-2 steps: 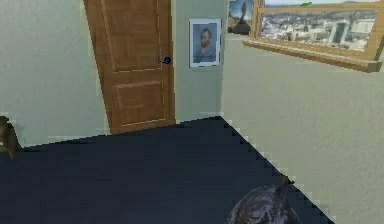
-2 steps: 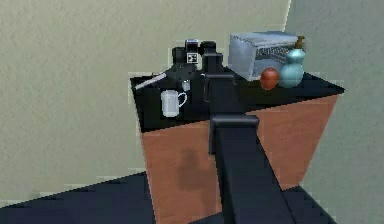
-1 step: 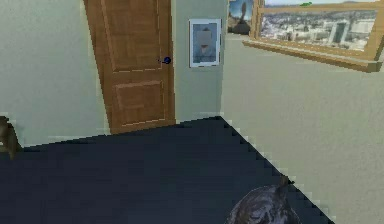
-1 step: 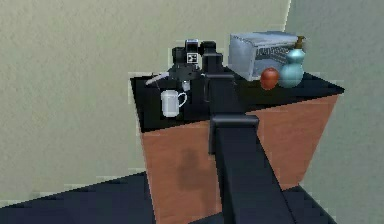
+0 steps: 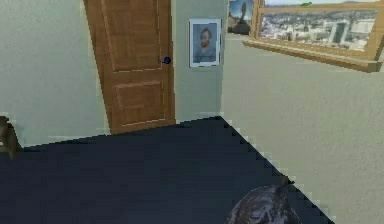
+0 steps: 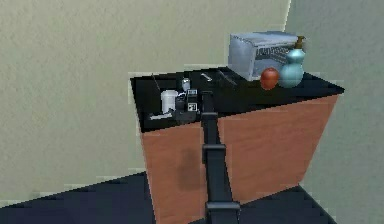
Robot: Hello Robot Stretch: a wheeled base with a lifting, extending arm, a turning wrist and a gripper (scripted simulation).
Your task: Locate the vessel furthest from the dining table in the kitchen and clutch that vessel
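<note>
In the arm side view the dark arm (image 6: 212, 150) rises from the bottom edge to a black-topped counter (image 6: 300, 92) with a brown wooden front. At the arm's far end, right of the white marker squares (image 6: 191, 97), sits my gripper (image 6: 168, 112). A small white cup-like vessel (image 6: 169, 99) stands on the counter right at the gripper. I cannot tell whether the gripper holds anything. A teal vase (image 6: 292, 69) stands at the counter's right end.
On the counter there are also a grey toaster-like box (image 6: 258, 52), a red round thing (image 6: 269, 78) and a small shaker (image 6: 186, 83). The forward view shows a wooden door (image 5: 130, 60), a framed portrait (image 5: 205, 42), a window (image 5: 320, 30), dark blue floor (image 5: 140, 175) and a dark round thing (image 5: 262, 206).
</note>
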